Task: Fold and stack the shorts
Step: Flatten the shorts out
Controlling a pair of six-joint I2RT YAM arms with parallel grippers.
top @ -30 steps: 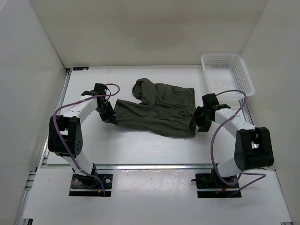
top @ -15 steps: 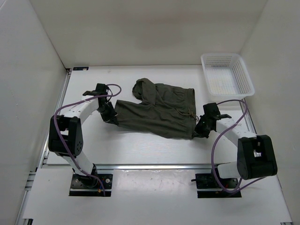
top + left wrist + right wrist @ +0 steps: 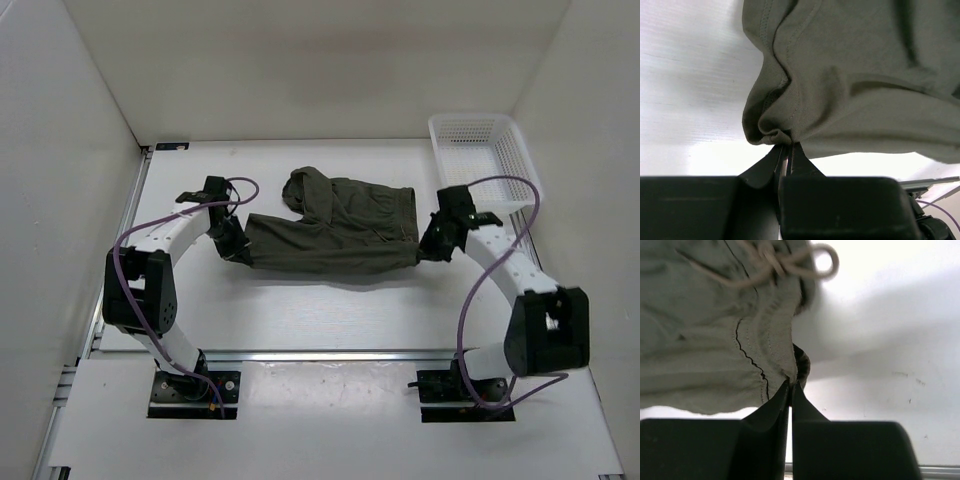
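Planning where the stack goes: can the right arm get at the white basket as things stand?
Probably yes: the basket sits just beyond the right gripper with nothing between them. But that gripper is shut on the shorts at the waistband, so the fabric would come along.

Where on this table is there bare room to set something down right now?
The widest bare patch is the table strip between the shorts and its near edge. A smaller one lies beyond the left gripper, toward the back wall. The right side is crowded: basket, right arm, right gripper pinching the waistband.
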